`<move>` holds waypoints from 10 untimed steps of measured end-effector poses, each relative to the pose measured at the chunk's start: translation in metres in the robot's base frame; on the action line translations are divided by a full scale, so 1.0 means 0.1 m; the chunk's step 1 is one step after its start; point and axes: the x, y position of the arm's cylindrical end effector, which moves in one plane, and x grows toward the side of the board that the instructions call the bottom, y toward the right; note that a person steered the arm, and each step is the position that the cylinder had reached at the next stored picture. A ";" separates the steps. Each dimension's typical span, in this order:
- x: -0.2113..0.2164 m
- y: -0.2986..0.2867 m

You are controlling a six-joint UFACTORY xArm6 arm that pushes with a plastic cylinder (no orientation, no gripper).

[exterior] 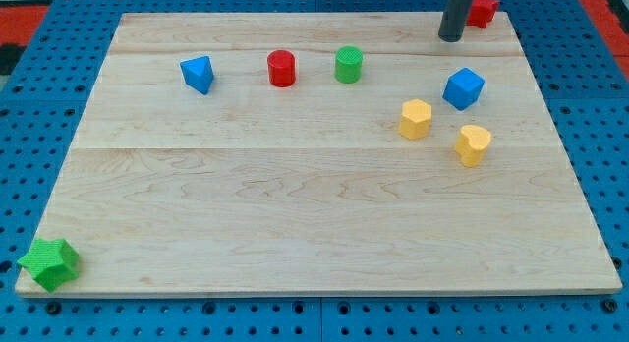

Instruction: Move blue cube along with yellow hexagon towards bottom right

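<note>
board: pale wooden top filling most of the frame, on a blue pegboard; its lower right is bare of blocks.
rod: dark, entering at the upper right; my tip rests near the top edge, just left of a red block in the corner.
hand state: there is no hand or jaw, only the rod; it touches no block.
blue cube: upper right, below my tip and apart from it.
yellow hexagon: just lower left of the cube, close but not touching.
second yellow block: below the cube, shape unclear.
progress: seemingly not begun; both blocks sit in the upper right, the whole push left.
</note>
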 end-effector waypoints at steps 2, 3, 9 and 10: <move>0.00 0.07; 0.00 0.08; 0.81 0.21; 1.04 0.21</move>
